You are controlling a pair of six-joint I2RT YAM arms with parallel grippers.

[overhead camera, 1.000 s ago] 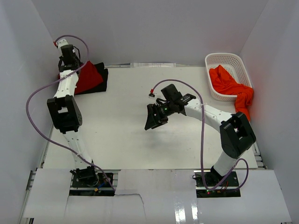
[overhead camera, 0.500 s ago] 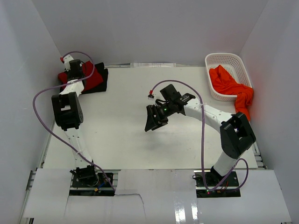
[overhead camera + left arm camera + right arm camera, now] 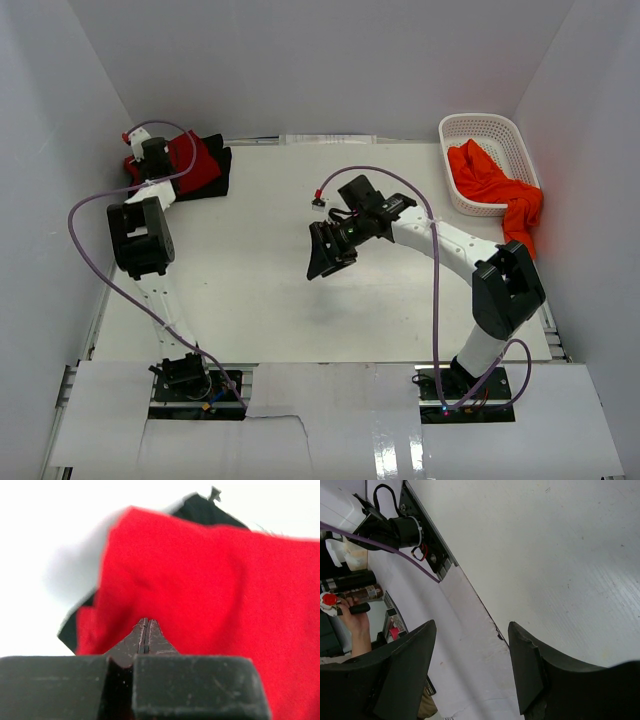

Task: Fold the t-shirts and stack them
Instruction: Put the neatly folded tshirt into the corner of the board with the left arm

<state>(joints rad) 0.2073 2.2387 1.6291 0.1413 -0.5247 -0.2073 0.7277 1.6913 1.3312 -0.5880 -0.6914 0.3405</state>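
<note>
A plain red t-shirt (image 3: 195, 160) lies folded on a black t-shirt (image 3: 218, 172) at the table's far left corner. My left gripper (image 3: 152, 160) is low at the left edge of that pile. Its tips (image 3: 146, 621) are shut, nothing shows between them, and the red t-shirt (image 3: 210, 580) fills the view behind, with a corner of the black t-shirt (image 3: 205, 510) beyond. An orange-red t-shirt (image 3: 490, 180) lies crumpled in the white basket (image 3: 480, 122) and hangs over its near rim. My right gripper (image 3: 325, 255) hovers open over mid-table, empty (image 3: 472, 627).
White walls close in the table on the left, back and right. Purple cables loop from both arms. In the right wrist view the left arm's base (image 3: 405, 530) and a person's hand (image 3: 350, 615) beyond the near table edge show.
The raised flap of the red t-shirt came down flat onto the pile as my left gripper moved in low over it. My right gripper drifted slightly left.
</note>
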